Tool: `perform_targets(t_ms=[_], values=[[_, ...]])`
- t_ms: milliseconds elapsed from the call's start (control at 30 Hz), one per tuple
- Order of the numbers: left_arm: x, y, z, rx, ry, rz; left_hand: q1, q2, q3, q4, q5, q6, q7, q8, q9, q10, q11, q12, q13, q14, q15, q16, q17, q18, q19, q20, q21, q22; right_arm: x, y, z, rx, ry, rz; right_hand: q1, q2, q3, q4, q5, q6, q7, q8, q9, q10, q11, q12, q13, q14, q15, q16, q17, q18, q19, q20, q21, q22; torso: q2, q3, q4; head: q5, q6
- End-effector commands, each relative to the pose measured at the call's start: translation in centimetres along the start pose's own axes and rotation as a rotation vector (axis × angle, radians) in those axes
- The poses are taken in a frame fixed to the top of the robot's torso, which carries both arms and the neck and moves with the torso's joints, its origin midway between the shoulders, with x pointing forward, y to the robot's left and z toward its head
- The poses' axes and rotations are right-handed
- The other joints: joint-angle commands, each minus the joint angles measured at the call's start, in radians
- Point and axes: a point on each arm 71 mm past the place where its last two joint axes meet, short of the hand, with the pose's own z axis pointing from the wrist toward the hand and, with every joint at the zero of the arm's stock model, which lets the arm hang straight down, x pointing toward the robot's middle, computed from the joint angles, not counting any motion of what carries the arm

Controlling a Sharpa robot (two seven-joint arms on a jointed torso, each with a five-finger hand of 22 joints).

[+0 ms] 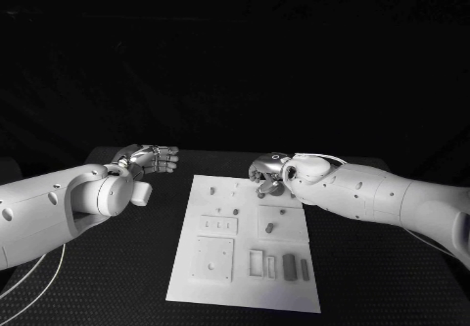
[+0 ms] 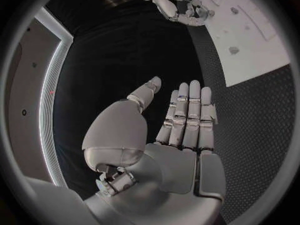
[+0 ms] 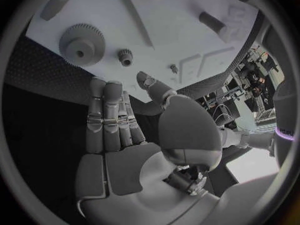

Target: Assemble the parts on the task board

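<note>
The left hand hangs over the bare black table just left of the task board's far left corner, its fingers straight, close together and holding nothing. It is best kept there, off the plate, so that it does not crowd the working side.

On the board, grey bar-shaped parts lie near the right of the near edge.

The right hand is down at the board's far right corner, partly open and empty. In the right wrist view a large gear and a small gear lie just beyond its fingertips. To judge from that, the pick of a gear is next; the hand should squarely pinch the rim, as the flat gear offers little to grasp.
</note>
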Motion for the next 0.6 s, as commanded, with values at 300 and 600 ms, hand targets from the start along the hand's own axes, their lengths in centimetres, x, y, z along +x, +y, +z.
perform_targets(t_ms=[300, 600], values=[[-0.28, -0.21, 0.14, 0.017, 0.002, 0.002, -0.009, 0.0, -0.002, -0.007, -0.003, -0.008, 0.0, -0.008, 0.002, -0.009, -0.001, -0.008, -0.001, 0.003, 0.005, -0.008, 0.002, 0.008, -0.002, 0.005, 0.006, 0.022, -0.57, 0.23, -0.61, -0.024, -0.09, 0.028, -0.005, -0.019, 0.003, 0.011, 0.001, -0.003, -0.003, -0.004, -0.001, -0.009, 0.001, 0.0, 0.001, 0.01, 0.009, 0.029, 0.005, 0.03, 0.002, -0.011, 0.034, 0.026, 0.006, -0.0023, -0.0012, 0.001, 0.015], [-0.45, -0.2, 0.14, 0.016, 0.001, 0.002, -0.01, 0.0, -0.001, -0.009, -0.003, -0.008, -0.001, -0.009, 0.002, -0.01, -0.003, -0.01, -0.001, 0.003, 0.005, -0.009, 0.002, 0.009, -0.002, 0.005, 0.006, 0.022, -0.24, -0.07, -0.82, -0.015, -0.011, 0.014, -0.011, -0.026, 0.001, 0.015, -0.003, -0.005, -0.005, -0.005, -0.001, -0.012, 0.001, -0.001, 0.0, 0.008, 0.009, 0.041, 0.007, 0.03, 0.0, -0.014, 0.048, 0.026, 0.012, -0.0036, -0.0017, -0.003, 0.021]])
